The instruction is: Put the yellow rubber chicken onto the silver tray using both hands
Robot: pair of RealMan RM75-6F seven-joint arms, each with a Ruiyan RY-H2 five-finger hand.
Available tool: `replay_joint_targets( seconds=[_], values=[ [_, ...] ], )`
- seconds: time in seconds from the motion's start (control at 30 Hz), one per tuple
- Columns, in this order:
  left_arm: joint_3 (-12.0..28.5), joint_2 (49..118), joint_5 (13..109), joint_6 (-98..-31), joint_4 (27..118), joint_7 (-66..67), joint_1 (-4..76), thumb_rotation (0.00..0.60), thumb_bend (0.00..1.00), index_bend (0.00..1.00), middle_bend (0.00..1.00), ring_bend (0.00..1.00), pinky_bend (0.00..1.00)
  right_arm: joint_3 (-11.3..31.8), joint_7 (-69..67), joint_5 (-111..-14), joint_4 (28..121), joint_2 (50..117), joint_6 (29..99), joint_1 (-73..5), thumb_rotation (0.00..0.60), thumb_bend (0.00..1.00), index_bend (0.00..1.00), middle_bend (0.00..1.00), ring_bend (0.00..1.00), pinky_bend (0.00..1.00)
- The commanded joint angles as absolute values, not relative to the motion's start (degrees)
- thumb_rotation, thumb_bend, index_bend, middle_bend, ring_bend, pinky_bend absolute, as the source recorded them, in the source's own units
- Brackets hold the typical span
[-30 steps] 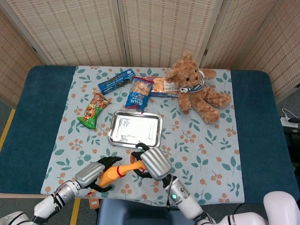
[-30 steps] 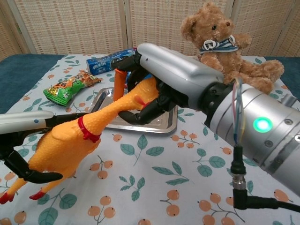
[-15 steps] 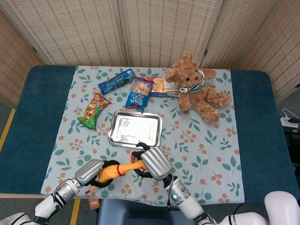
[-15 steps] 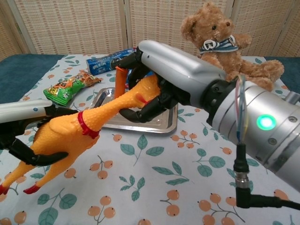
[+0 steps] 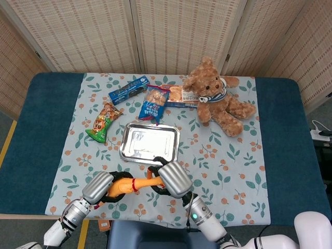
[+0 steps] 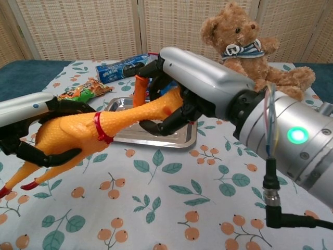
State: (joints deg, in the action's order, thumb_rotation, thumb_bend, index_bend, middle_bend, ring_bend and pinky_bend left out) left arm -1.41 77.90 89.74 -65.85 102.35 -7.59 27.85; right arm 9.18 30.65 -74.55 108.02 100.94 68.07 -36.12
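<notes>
Chest view, right hand [image 6: 177, 99]: dark fingers are wrapped around the head and neck end of the yellow rubber chicken [image 6: 88, 135], gripping it.
Chest view, left hand [image 6: 36, 133]: dark fingers are clamped around the chicken's body; its red feet hang past the hand toward the lower left.
Chicken position: held off the cloth between the two hands, lying roughly level, on the near side of the silver tray [image 6: 122, 104] and not on it.
Head view, hands: the left hand [image 5: 98, 187] and right hand [image 5: 174, 179] show as silver backs at the near table edge, with the chicken [image 5: 127, 185] bridging them.
Tray contents: in the head view the tray [image 5: 150, 142] holds nothing; in the chest view the chicken and right hand cover most of it.
Head view only: the full table layout, including the biscuit box [image 5: 181, 96] behind the blue bag [image 5: 154, 104].
Chest view, more closely than the head view: the finger wrap on the chicken and the red band at its neck.
Count: one chicken, one tray, one teddy bear [image 5: 215, 96], one green snack packet [image 5: 105, 122], one blue box [image 5: 128, 90], one blue bag, one biscuit box.
Surface: floral tablecloth [image 5: 228, 155].
</notes>
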Motion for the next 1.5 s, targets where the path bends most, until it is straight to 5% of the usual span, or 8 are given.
replay_joint_targets(
  seconds=[0.03,0.17,0.3,0.4,0.6,1.17,1.5],
  values=[
    [-0.9,79.0,89.6,-67.0,101.8,-9.1,27.3,0.600,0.89,0.80,0.86,0.76,0.85,9.2,30.6,-74.7,108.2,100.8,68.2,-36.1,0.600,0.34,0.83,0.66,0.73,0.78],
    [-1.9,79.9,93.5,-68.5,98.7,-10.2,27.3,0.600,0.68,0.62,0.70,0.61,0.58,9.3,30.4,-75.0,108.4,100.7,68.5,-36.0,0.600,0.34,0.83,0.66,0.73,0.78],
    [-3.0,78.5,92.7,-65.0,99.7,-12.0,28.4,0.600,0.47,0.18,0.21,0.16,0.30,9.2,30.5,-75.1,108.5,100.6,68.7,-35.9,0.600,0.34,0.83,0.66,0.73,0.78],
    [-2.7,76.7,90.6,-62.5,101.9,-15.3,29.4,0.600,0.42,0.01,0.00,0.00,0.13,9.1,30.5,-75.1,108.5,100.5,68.8,-35.8,0.600,0.34,0.83,0.66,0.73,0.78],
    [-3.1,73.2,90.3,-58.9,104.0,-23.2,31.2,0.600,0.35,0.00,0.00,0.00,0.03,9.2,30.2,-75.0,108.1,100.3,68.9,-35.7,0.600,0.34,0.83,0.66,0.73,0.78],
    [-2.8,69.1,95.8,-64.0,102.6,-45.2,32.4,0.600,0.32,0.00,0.00,0.00,0.00,10.8,28.3,-75.8,101.3,103.7,72.7,-34.4,0.600,0.34,0.83,0.67,0.74,0.78],
    [2.7,73.4,88.4,-69.0,93.4,-36.9,30.0,0.600,0.32,0.00,0.00,0.00,0.00,12.3,25.0,-74.7,100.8,102.2,71.3,-34.5,0.600,0.34,0.83,0.67,0.74,0.78]
  ],
)
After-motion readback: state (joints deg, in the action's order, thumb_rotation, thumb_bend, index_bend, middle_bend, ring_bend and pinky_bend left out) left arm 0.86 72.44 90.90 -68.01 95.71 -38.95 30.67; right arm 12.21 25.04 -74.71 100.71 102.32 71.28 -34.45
